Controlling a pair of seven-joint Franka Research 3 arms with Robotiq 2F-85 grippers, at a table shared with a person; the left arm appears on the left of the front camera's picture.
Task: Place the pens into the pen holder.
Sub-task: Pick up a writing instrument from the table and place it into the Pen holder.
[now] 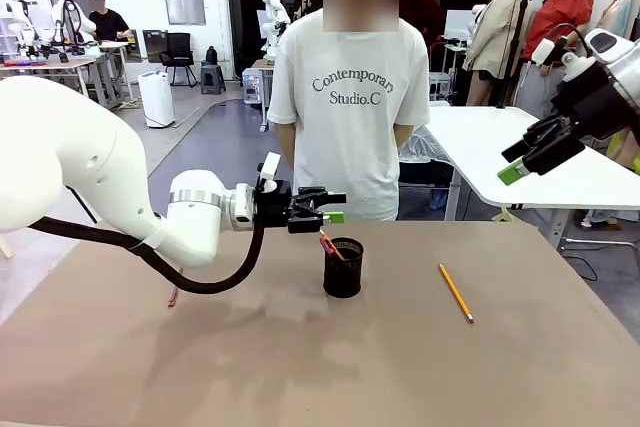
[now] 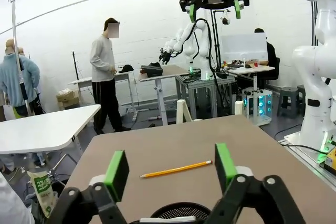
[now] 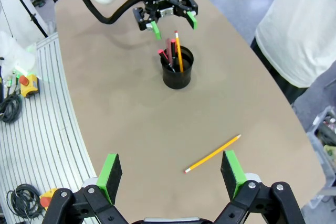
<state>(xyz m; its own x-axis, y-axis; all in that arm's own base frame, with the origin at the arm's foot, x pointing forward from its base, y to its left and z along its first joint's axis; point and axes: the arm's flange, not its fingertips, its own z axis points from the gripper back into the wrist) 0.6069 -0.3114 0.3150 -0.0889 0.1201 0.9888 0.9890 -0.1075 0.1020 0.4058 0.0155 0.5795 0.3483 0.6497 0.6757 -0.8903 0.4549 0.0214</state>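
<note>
– Watching the left claw (image 1: 335, 207): it hangs spread wide and empty just above and beside the pen holder (image 1: 343, 269), where red pens (image 3: 169, 51) and one pencil (image 3: 179, 52) lean out past the rim. What can go wrong?
– If it pulls away low, a finger may catch those tips and topple the holder. The other pencil (image 1: 456, 293) lies on the table (image 1: 300, 377), well to the right; the right claw (image 1: 514, 163), wide and empty up high, may roll it away on a skewed descent
</note>
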